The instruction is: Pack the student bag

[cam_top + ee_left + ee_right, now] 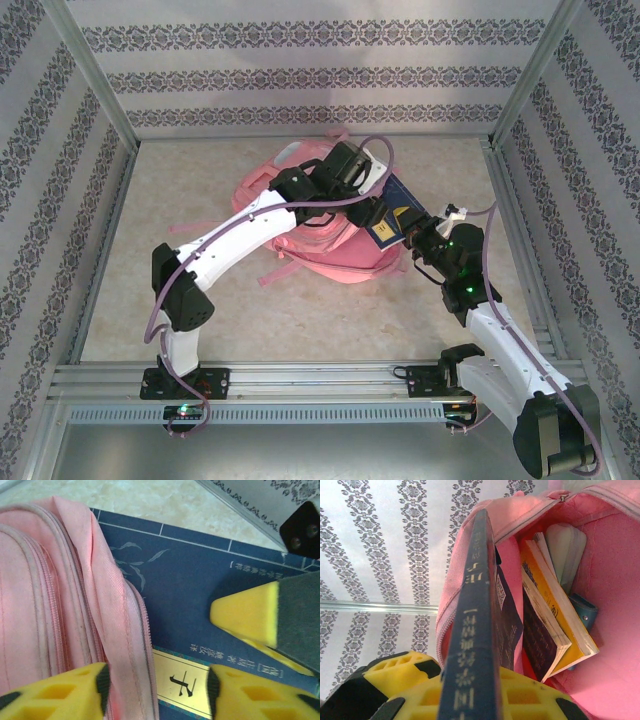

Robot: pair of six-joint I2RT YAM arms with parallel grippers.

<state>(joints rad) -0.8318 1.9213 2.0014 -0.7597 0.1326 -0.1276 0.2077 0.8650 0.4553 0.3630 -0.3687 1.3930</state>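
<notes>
Facing student bag's (615, 645) books (555, 625), right claw (470, 686) grips textbook (475, 605).

- Mouth of the student bag (620, 640) is open. Its right side is taken by two books (555, 630), a pale item (567, 545) and a teal case (585, 612).
- The blue book (475, 605) stands edge-on in the left of the mouth, clamped by the right gripper (470, 695). Only a narrow gap separates it from the packed books.
- The left arm (250, 225) lies across the bag and blocks the near-left approach.
- The left gripper (157, 682), jaws apart, straddles the zip edge (142, 630) just beside the right gripper's finger; tight.
- Bare table (180, 170) to the left of the bag is free.
- The right arm (490, 320) crowds the near right.
</notes>
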